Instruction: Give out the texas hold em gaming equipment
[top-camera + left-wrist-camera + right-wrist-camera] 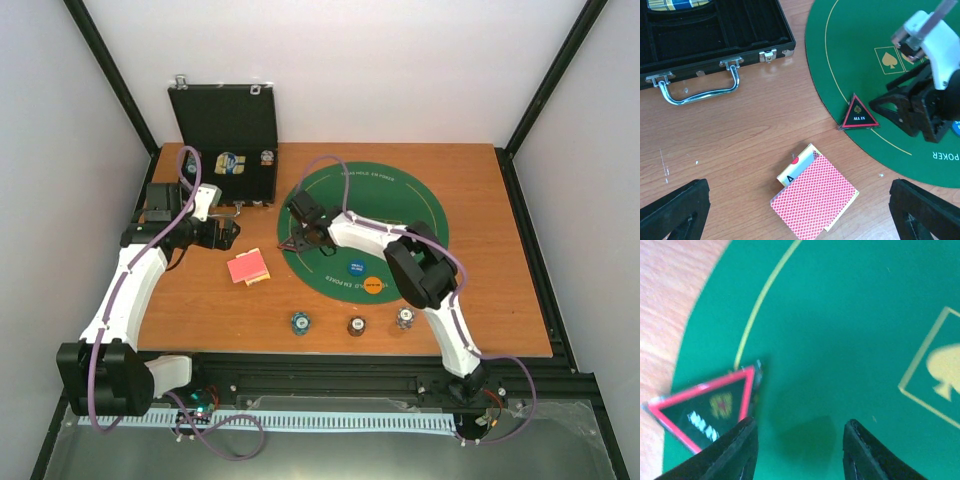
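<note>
A stack of red-backed playing cards (247, 267) lies on the wood, left of the green mat, with an ace face showing under its top edge (815, 196). My left gripper (222, 235) is open above the cards, its fingers (675, 212) wide on each side. A black red-edged triangle marker (859, 116) lies on the mat's left rim. My right gripper (298, 240) is open and empty just over the mat (797, 427), with the marker (705, 410) beside and partly under its left finger. Blue disc (355, 267) and orange disc (372, 286) lie on the mat.
A black hinged case (228, 140) stands open at the back left, its handle (700, 87) towards the cards. Blue (300, 322), brown (355, 326) and white (404, 318) chip stacks stand along the near table edge. The big green felt mat (400, 200) covers the middle.
</note>
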`<state>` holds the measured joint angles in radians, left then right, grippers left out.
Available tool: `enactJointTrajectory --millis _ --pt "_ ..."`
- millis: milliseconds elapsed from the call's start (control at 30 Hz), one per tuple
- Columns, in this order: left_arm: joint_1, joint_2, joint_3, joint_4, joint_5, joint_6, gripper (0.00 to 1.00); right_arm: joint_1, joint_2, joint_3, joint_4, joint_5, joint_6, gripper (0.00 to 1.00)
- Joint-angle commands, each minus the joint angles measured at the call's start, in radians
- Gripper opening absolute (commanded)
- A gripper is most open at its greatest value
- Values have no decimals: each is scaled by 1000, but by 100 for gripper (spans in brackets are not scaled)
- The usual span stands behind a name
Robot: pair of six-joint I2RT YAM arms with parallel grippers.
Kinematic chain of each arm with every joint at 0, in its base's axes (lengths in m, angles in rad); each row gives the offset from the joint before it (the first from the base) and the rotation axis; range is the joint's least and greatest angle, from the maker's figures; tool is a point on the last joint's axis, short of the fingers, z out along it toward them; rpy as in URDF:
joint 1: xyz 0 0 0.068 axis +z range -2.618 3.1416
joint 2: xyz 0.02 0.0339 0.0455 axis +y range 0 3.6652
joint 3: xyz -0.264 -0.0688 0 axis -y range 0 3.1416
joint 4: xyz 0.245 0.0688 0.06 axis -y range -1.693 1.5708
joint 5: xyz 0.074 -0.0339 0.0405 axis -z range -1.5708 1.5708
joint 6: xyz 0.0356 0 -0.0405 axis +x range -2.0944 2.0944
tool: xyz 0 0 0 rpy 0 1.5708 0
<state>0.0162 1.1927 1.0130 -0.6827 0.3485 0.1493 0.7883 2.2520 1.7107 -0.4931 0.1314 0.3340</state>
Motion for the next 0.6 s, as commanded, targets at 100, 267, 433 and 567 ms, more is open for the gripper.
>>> enactJointTrajectory --millis 100,267,433,567 --pt "6 -34 36 -27 18 -8 100 15 -250 -208 5 90 31 52" --pt "5 -24 53 -47 34 20 100 15 -438 -447 -1 121 119 53" --pt "6 -20 58 -68 73 52 100 15 -564 -642 -2 124 163 56" --pt "7 -14 73 -79 80 54 100 15 -583 -701 6 113 166 57"
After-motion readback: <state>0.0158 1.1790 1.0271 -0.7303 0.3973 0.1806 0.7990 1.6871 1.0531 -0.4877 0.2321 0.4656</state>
